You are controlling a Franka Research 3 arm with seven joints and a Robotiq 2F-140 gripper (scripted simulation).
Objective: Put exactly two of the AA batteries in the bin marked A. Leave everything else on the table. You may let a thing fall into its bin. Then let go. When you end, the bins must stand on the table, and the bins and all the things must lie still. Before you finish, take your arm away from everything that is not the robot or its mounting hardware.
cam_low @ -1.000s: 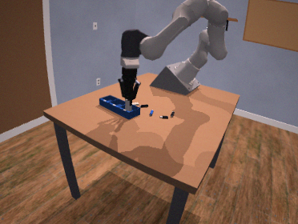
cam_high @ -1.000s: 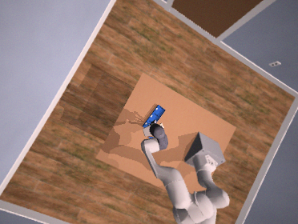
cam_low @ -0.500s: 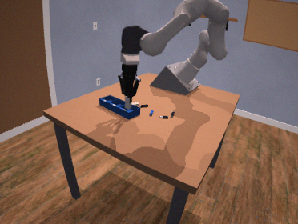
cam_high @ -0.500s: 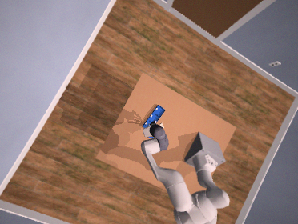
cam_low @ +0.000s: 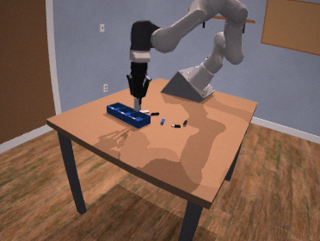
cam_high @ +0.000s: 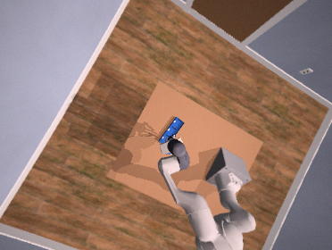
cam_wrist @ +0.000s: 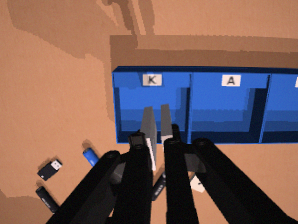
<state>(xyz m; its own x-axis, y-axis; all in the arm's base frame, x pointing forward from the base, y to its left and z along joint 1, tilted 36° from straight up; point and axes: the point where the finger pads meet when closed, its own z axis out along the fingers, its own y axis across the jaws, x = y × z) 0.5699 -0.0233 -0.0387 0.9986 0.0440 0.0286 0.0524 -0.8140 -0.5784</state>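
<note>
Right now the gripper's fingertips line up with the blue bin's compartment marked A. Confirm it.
Not right. The wrist view shows the gripper's fingertips lined up with the blue bin's compartment marked K. The compartment marked A is the next one to the right in that view.
</note>
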